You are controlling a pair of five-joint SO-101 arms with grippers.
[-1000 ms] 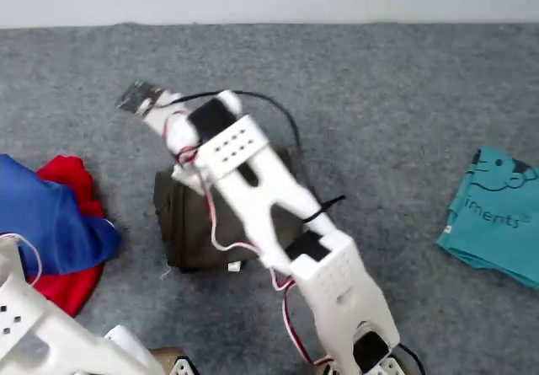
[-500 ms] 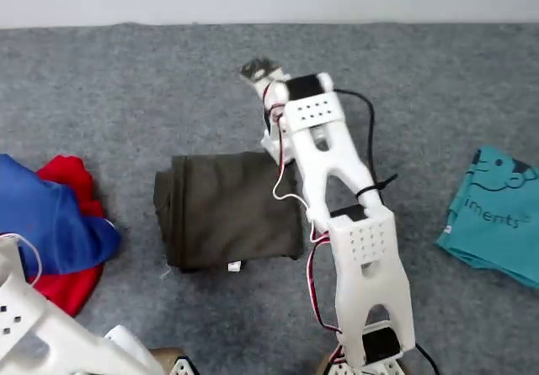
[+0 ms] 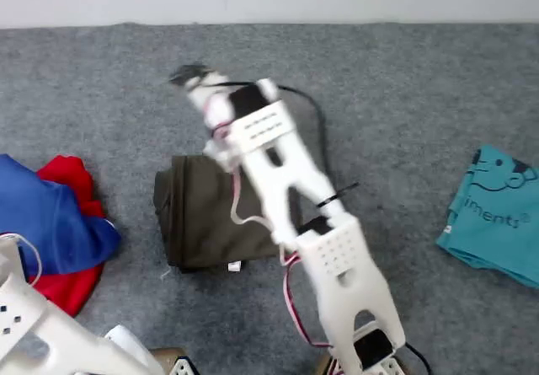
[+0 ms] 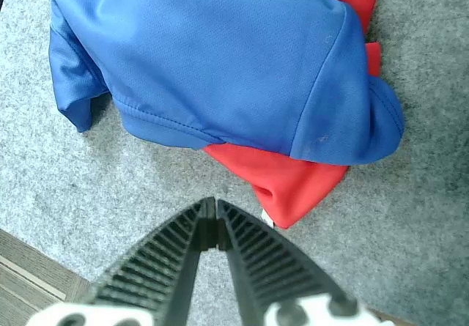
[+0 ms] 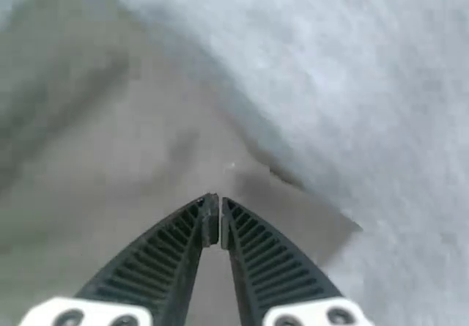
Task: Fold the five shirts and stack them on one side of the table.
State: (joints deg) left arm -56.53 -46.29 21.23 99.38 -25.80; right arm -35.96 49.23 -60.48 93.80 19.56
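Right wrist view: right gripper [image 5: 213,203] pressed together, empty, over rectangular folded olive shirt [image 3: 198,215]. Left gripper [image 4: 216,207] likewise, near crumpled glossy blue shirt [image 4: 220,62].

Shirts [image 3: 202,215] on grey felt table [image 3: 404,97]
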